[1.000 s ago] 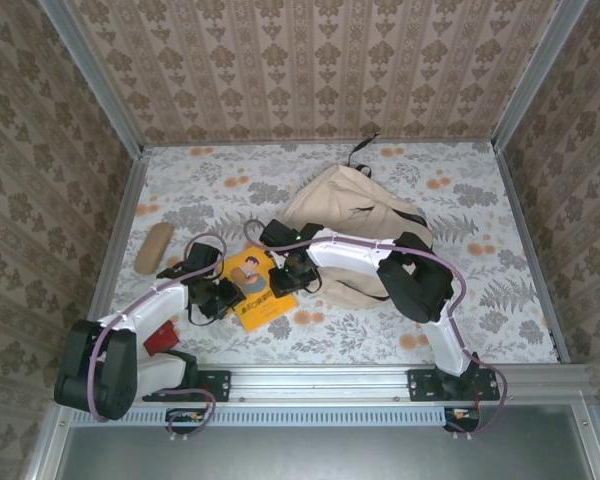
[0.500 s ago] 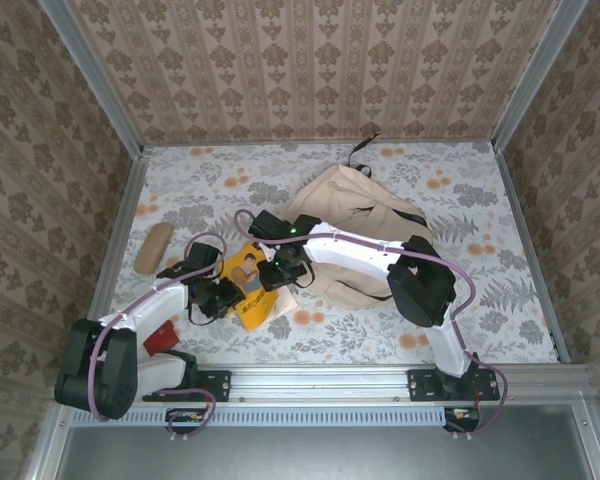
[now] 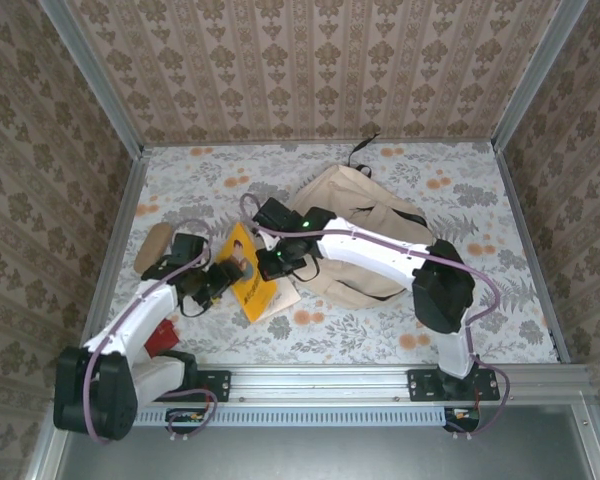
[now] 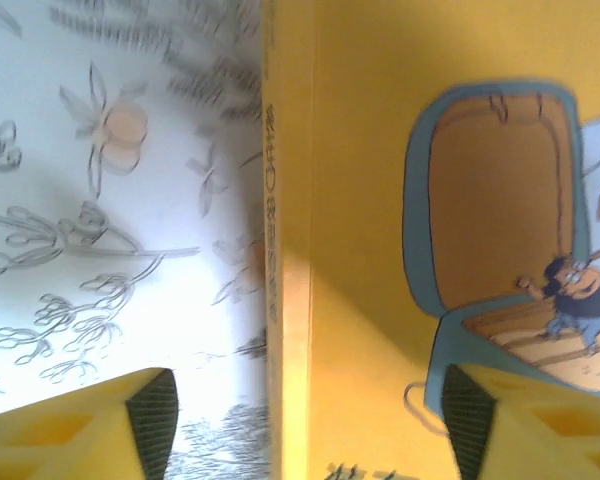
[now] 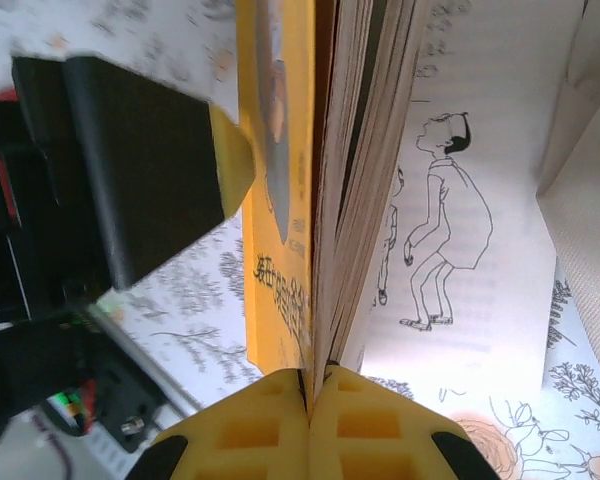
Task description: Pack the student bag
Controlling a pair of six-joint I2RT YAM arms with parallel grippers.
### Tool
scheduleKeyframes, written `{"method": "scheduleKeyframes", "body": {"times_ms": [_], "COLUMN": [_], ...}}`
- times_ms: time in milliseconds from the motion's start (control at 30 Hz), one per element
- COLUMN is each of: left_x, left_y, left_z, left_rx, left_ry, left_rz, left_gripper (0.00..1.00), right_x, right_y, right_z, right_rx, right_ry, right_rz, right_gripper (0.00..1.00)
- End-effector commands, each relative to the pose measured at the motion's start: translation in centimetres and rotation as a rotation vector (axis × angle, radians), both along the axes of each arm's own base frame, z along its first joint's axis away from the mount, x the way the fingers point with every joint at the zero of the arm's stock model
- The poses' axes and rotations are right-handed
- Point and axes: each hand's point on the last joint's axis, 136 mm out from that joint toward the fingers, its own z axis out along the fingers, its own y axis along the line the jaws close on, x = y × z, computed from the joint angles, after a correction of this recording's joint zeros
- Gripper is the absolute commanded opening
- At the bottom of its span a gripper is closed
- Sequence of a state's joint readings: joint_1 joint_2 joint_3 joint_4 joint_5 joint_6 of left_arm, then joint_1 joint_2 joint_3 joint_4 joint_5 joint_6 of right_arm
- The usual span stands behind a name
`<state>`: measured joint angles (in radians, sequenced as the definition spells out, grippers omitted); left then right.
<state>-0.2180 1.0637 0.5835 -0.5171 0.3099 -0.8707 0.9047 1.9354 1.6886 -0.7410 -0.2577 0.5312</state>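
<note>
A tan pencil case lies at the table's left edge, at 10 o'clock from the left gripper. A small red object sits at 7 o'clock from that gripper, near the left arm's base. The left gripper's yellow fingers stand apart, one over the floral cloth, the other over the cover of the yellow book, gripping nothing. At 2 o'clock from the book's middle, the right gripper is pinched together on the yellow cover, the pages fanning open. The student bag lies slumped at 2 o'clock from the book, just beside it, under the right arm.
</note>
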Motion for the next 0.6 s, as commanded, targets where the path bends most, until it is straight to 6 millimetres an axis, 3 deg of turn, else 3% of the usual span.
{"method": "scheduleKeyframes", "body": {"times_ms": [0, 300, 433, 567], "left_x": [1.0, 2.9, 3.8, 4.5], "left_y": [-0.9, -4.3, -6.5, -7.2], "left_z": [2.5, 3.0, 4.4, 4.7], "left_rx": [-0.094, -0.289, -0.429, -0.457], "left_ry": [-0.076, -0.127, -0.155, -0.156], "left_rz": [-0.007, -0.083, -0.149, -0.167], "left_gripper": [0.8, 0.89, 0.89, 0.86], "right_x": [1.8, 4.1, 4.9, 5.5], "right_y": [-0.5, -3.0, -3.8, -4.5], "right_z": [4.2, 2.5, 2.4, 2.2], "right_rx": [0.161, 0.223, 0.255, 0.26], "right_ry": [-0.025, 0.062, 0.074, 0.083], "right_rz": [-0.039, -0.137, -0.161, -0.183], "right_gripper": [0.0, 0.0, 0.0, 0.0]}}
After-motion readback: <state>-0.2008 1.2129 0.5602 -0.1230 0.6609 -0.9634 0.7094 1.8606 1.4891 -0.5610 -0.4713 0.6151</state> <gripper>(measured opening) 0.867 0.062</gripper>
